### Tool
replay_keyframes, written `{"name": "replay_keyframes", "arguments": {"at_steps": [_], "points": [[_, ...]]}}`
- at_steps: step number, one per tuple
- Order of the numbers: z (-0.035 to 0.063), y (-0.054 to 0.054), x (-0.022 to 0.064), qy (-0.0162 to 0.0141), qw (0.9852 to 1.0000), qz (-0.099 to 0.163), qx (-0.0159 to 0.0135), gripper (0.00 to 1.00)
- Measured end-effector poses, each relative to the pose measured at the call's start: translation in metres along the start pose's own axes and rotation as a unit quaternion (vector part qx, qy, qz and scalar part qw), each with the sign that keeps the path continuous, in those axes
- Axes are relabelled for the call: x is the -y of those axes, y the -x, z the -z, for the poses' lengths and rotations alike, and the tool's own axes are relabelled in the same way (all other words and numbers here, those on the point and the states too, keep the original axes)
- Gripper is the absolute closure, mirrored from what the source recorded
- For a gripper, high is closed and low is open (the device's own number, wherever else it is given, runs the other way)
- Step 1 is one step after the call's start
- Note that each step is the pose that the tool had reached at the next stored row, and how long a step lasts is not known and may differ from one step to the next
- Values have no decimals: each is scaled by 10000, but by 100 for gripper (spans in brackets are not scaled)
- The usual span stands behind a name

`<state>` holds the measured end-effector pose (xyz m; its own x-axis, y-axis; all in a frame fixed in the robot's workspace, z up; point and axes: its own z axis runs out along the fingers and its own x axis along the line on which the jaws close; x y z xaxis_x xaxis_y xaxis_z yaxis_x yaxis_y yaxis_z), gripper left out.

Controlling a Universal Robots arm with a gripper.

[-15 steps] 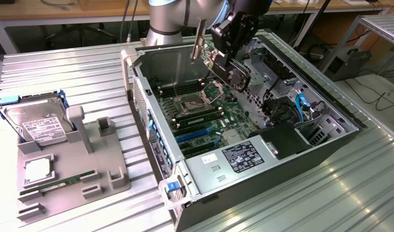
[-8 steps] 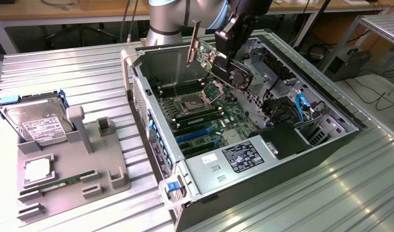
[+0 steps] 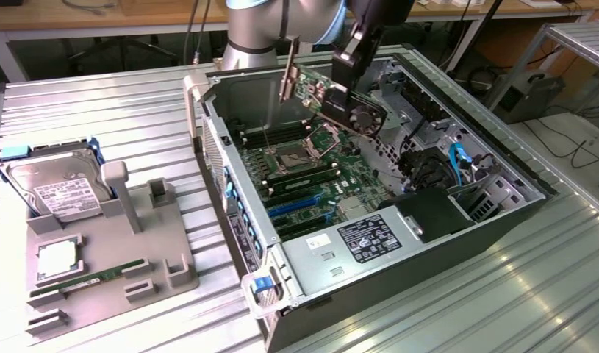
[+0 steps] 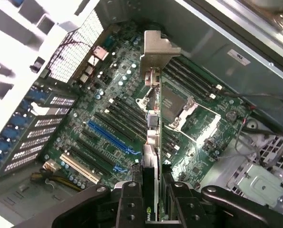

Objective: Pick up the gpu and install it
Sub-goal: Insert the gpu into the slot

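I hold the gpu (image 3: 331, 94) in the air over the open computer case (image 3: 235, 220), tilted, its round black fan (image 3: 366, 116) facing the exterior camera and its pale metal bracket (image 3: 289, 68) at the far end. My gripper (image 3: 353, 65) is shut on the card's upper edge. In the wrist view the gpu (image 4: 151, 137) is edge-on between my fingers (image 4: 130, 205), its bracket (image 4: 156, 47) pointing away. Below it lie the motherboard (image 4: 108, 109) and its blue expansion slot (image 4: 110, 137), well apart from the card.
The CPU socket (image 3: 297, 156) and memory slots (image 3: 304, 176) sit under the card. A labelled power supply (image 3: 372, 237) and cables (image 3: 456, 165) fill the case's near end. On the exterior view's left a grey fixture (image 3: 132, 254) holds a silver hard drive (image 3: 59, 193) and a green memory stick (image 3: 79, 282).
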<state>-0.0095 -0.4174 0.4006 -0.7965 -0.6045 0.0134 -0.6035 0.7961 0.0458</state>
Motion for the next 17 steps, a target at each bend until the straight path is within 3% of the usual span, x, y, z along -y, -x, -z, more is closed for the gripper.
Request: {"name": "replay_keyframes", "arguments": {"at_steps": [4,8,13,17], "points": [[-21,0,1,-5,9992,398,-18,74],[-43,0,2,-11,9966,819,-37,74],[-73,1,4,-18,9903,1387,-63,74],[-104,1,5,-23,9834,1815,-83,74]]}}
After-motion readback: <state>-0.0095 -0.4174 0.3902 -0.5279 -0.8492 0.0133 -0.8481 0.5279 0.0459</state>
